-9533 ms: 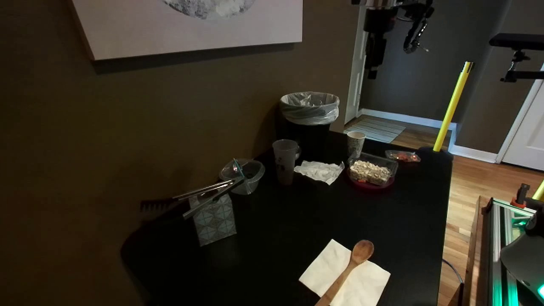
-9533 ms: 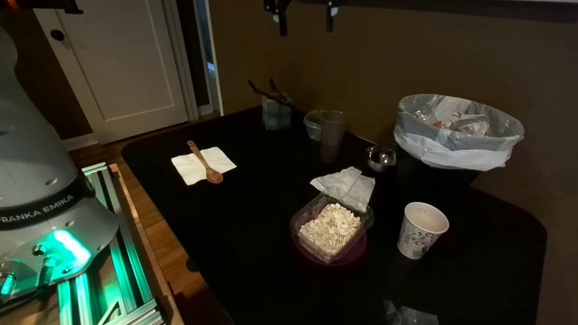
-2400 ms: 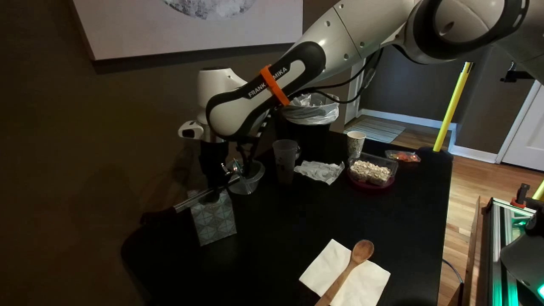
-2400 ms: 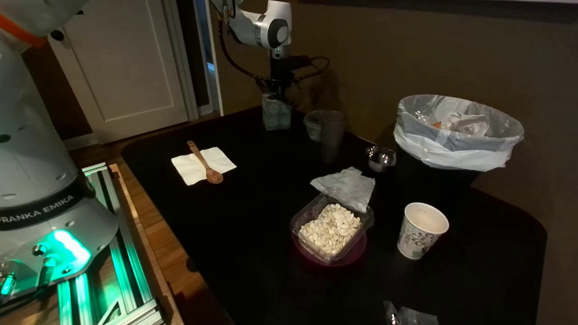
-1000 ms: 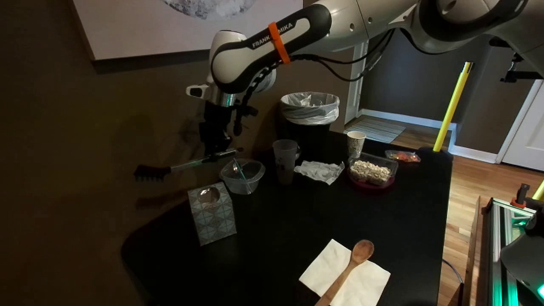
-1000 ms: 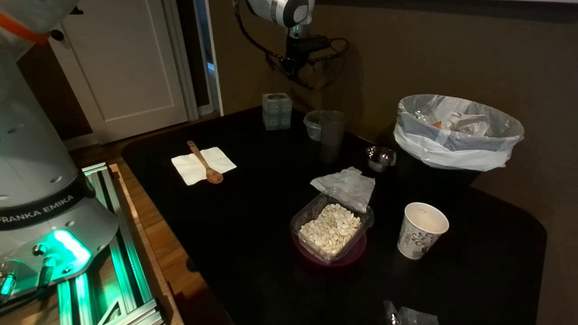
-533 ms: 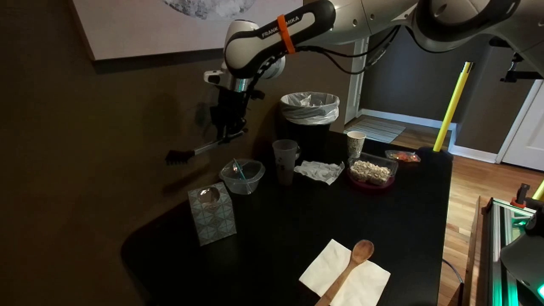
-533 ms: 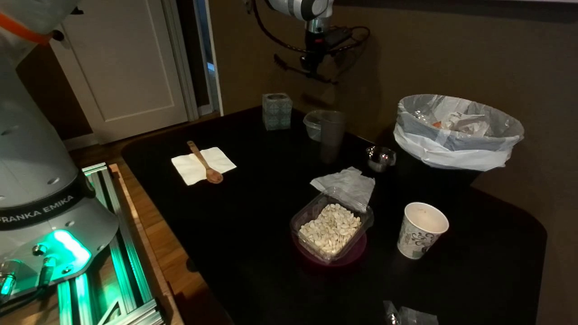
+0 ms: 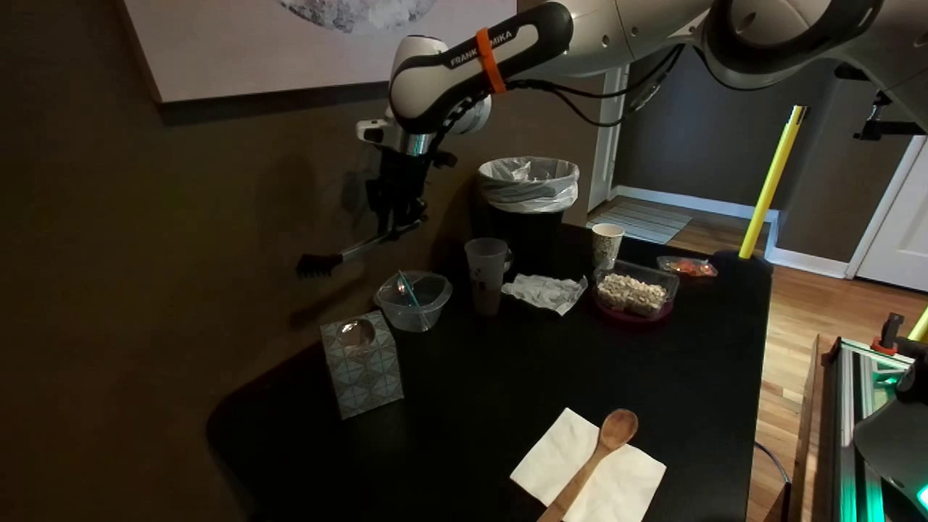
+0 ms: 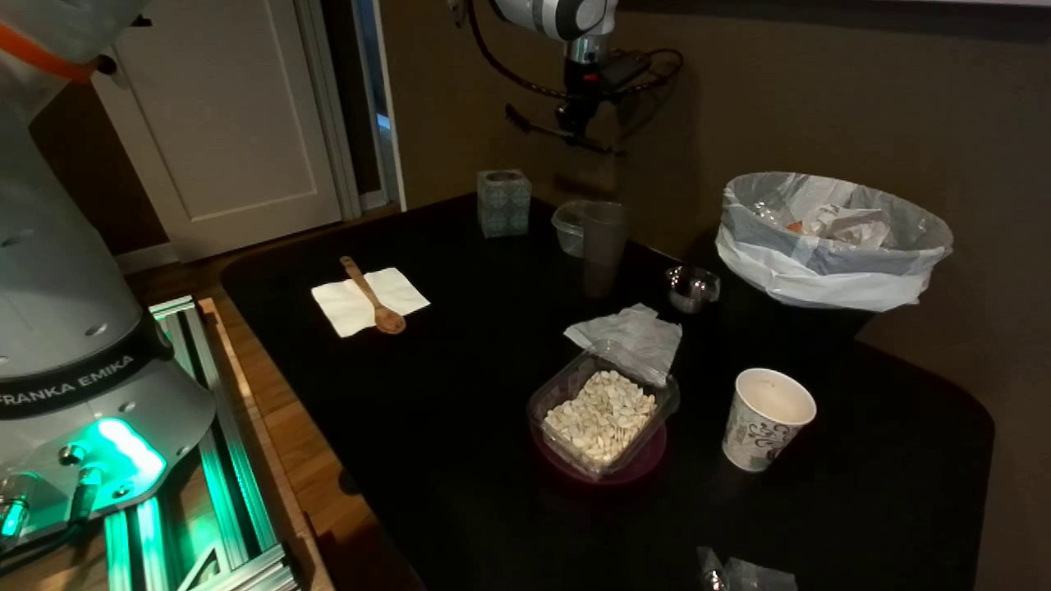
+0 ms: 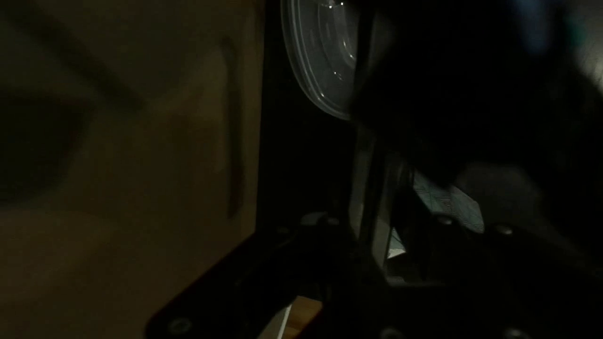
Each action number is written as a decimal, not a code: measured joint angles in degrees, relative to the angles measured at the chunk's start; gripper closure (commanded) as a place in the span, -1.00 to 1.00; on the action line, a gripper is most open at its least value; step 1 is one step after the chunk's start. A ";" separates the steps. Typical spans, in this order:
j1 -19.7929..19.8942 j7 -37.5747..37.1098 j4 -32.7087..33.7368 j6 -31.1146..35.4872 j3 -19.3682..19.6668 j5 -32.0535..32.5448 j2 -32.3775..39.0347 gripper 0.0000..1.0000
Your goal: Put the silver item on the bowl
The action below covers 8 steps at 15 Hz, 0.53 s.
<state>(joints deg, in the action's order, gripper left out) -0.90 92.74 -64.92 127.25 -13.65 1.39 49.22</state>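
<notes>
The silver item (image 9: 362, 247), a long pair of metal tongs with a dark toothed end, hangs slightly tilted in the air near the wall. My gripper (image 9: 394, 229) is shut on its metal arms, above and behind the patterned box. In the wrist view the metal arms of the tongs run up between my dark fingers, though much there is too dark to make out. On the table by the bin, a small shiny grey bowl (image 10: 692, 289) sits upright, below the held tongs and off to one side; in an exterior view a cup hides most of it.
The patterned box (image 9: 366, 377), a clear plastic container (image 9: 413, 308) with a blue stick and a tall cup (image 9: 486, 279) line the wall side. Nearby are a lined bin (image 10: 821, 283), crumpled paper (image 10: 632, 336), a seed tray (image 10: 603, 419), a paper cup (image 10: 764, 427) and a wooden spoon (image 10: 369, 287) on a napkin.
Earlier the tongs lay across the patterned box. My gripper came down, took hold of them, lifted them off and carried them toward the bin side. Over the last half second they moved only slightly.
</notes>
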 measured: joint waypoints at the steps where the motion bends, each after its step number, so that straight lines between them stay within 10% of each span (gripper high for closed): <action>1: 0.01 -0.38 -0.05 1.03 0.21 -0.16 0.24 0.85; 8: 0.24 -3.95 -0.27 6.78 3.05 -0.34 2.84 0.85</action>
<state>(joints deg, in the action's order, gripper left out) -0.66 88.79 -65.19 134.03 -10.60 1.05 52.06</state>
